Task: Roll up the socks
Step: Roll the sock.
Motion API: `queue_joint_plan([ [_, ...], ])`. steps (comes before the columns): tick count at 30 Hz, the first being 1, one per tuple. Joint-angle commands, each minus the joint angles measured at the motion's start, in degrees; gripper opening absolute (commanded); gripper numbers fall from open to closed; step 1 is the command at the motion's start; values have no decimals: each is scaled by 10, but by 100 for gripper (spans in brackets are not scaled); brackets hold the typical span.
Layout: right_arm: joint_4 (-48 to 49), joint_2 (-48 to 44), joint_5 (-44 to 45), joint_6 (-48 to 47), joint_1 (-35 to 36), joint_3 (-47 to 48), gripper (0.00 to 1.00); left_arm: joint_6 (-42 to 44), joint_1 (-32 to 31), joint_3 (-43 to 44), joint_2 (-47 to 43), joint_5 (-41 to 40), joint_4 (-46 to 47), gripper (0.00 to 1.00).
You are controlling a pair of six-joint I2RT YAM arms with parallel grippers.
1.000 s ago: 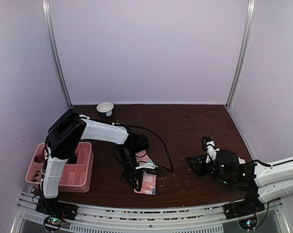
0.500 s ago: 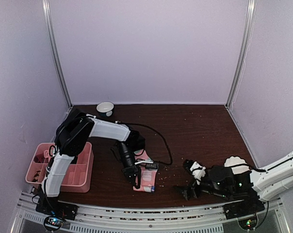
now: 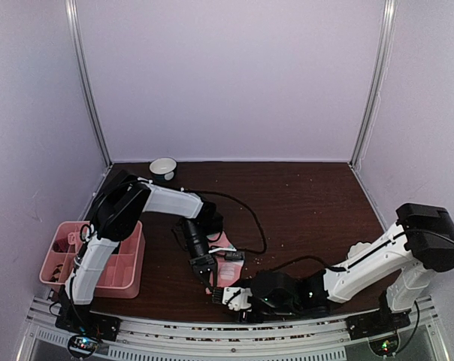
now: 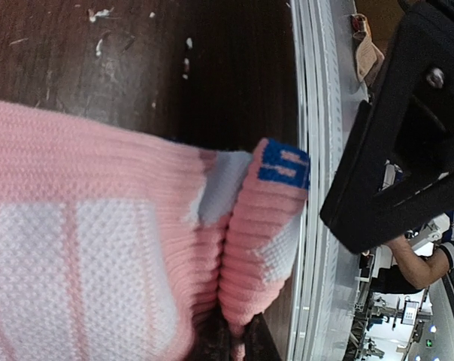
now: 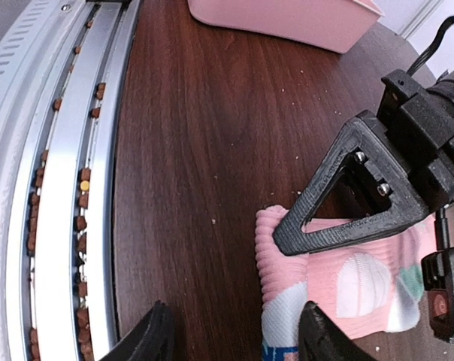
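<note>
Your pink socks (image 3: 228,272) lie near the front edge of the table (image 3: 310,195), mostly flat with only the near end folded up and, I judge, not yet a finished roll. Your left gripper (image 3: 210,284) is clamped on the socks' near end. Your right gripper (image 5: 234,335) hovers just beside it, fingers apart and empty. Finishing this roll is left, and the brown pair isn't clearly visible in any view

Pink socks (image 4: 99,226), mostly flat, pale-patched
</note>
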Motion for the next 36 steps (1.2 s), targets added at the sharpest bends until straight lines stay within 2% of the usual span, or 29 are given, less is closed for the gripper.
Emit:
queue_joint_plan([
  [1, -11, 28, -32, -49, -18, 31, 53, -8, 8, -6, 23, -94, 49, 0],
  [7, -13, 57, -32, -56, -40, 45, 47, -9, 8, -4, 22, -112, 52, 0],
  [13, -31, 82, -44, -42, -56, 43, 29, -5, 7, -6, 20, -114, 52, 4],
  [20, -30, 103, -67, -2, -79, 32, 22, 4, 7, -4, 14, -123, 50, 12],
  [21, -31, 108, -78, 7, -84, 30, 20, 8, 7, -8, 8, -123, 54, 16],
  [22, -34, 111, -94, 17, -90, 27, 18, 8, 7, -15, -3, -123, 65, 27],
  [23, -37, 114, -112, 30, -96, 25, 16, 5, 8, -31, -30, -120, 89, 80],
  [24, -39, 116, -130, 39, -100, 22, 14, -2, 9, -52, -60, -119, 118, 96],
  [29, -51, 121, -190, 93, -104, 7, 4, -27, 10, -151, -211, -155, 263, 98],
  [36, -57, 125, -238, 177, -119, -8, 4, -81, 24, -236, -342, -252, 409, 98],
])
